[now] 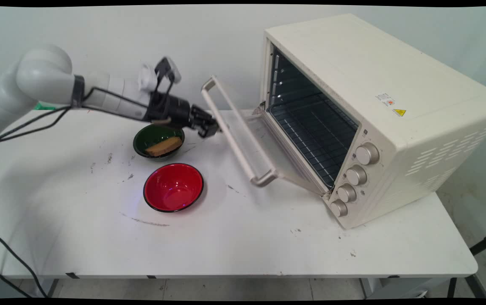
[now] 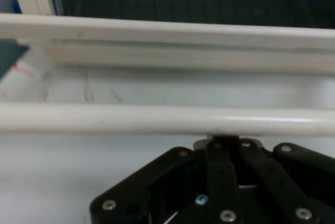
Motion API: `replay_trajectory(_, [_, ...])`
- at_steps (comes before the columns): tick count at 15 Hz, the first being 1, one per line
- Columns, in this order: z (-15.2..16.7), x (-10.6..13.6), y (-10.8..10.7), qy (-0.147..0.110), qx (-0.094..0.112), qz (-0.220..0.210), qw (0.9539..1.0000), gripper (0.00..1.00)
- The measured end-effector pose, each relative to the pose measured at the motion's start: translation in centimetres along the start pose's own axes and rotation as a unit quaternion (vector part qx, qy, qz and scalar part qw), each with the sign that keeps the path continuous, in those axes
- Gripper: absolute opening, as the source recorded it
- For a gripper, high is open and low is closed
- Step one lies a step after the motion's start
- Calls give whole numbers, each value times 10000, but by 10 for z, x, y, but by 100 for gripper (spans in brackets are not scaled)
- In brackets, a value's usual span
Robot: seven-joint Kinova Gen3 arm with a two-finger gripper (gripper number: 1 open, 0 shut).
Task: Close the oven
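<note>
From above, you had the black two-finger gripper [image 1: 214, 127] up against the cream bar handle [image 1: 236, 133] of the half-lowered glass oven door [image 1: 264, 142], above a green bowl [image 1: 149, 137] holding a bread slice [image 1: 163, 146], a red bowl [image 1: 173, 187] nearer. Through the hand camera, the handle [image 2: 157, 119] lay straight across its closed fingers [image 2: 222, 143].

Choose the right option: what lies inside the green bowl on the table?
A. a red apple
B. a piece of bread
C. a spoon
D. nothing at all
B: in the main view the green bowl holds a tan piece of bread, while the red bowl nearer the camera holds nothing.
</note>
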Motion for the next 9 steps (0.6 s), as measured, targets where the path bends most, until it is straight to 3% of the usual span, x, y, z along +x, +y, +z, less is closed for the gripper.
replay_trajectory(5, [-16,43,-3,491,-68,-53,9988,0])
replay_trajectory(9, [-37,67,-6,546,-159,-41,9984,0])
